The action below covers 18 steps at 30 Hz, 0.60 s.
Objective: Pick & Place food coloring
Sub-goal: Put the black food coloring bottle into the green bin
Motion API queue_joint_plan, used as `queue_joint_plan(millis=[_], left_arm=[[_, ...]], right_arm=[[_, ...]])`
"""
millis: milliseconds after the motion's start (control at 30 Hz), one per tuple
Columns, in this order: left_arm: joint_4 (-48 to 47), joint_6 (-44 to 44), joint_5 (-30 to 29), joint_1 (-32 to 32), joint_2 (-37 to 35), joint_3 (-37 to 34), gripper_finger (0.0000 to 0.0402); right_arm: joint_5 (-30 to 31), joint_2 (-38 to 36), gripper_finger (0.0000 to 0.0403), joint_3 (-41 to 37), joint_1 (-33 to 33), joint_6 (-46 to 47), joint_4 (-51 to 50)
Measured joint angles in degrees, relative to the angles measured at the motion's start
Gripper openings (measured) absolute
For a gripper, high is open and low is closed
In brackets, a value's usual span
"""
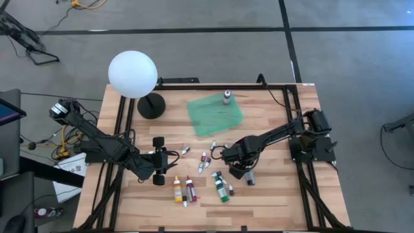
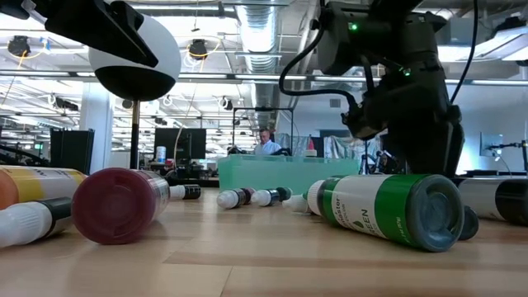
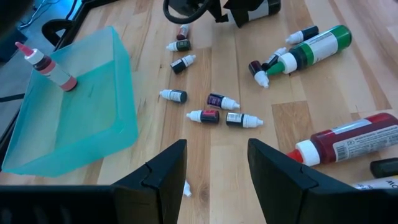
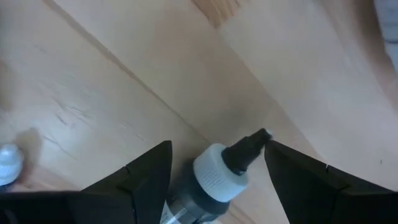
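Across the middle of the overhead frame my two arms meet over a scatter of food coloring lying on the wooden table. My left gripper sits left of centre, just beside the yellow bottle and the red bottle, waiting. My right gripper is low over the boards right of centre, near the green bottle. At upper centre lies the green tray, with one bottle standing at its far edge; I judge that is where the rest belong.

At table level, the green bottle lies on its side at right, the red bottle at left, small droppers between them, and the tray behind. A person sits far off in the room.

Past my left fingers, which stand apart and empty, the tray fills the left of the frame and the droppers lie loose at centre, well apart from it.

Between my right fingers, spread wide, a dark-tipped bottle with a white collar lies at the lower centre. The pads flank it without pressing yet, so I judge I am lined up to close on it.
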Motion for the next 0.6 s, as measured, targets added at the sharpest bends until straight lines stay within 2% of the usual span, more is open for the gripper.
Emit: queue_joint_plan(millis=[300,600], left_arm=[[0.0,-0.02,-0.02,-0.01,0.0,0.0,0.0165],[0.0,-0.02,-0.04,-0.01,0.0,0.0,0.0165]], right_arm=[[0.37,0.0,0.0245,0.0,2.08,4.47,-1.96],[0.37,0.0,0.0194,0.0,4.71,5.54,-0.33]])
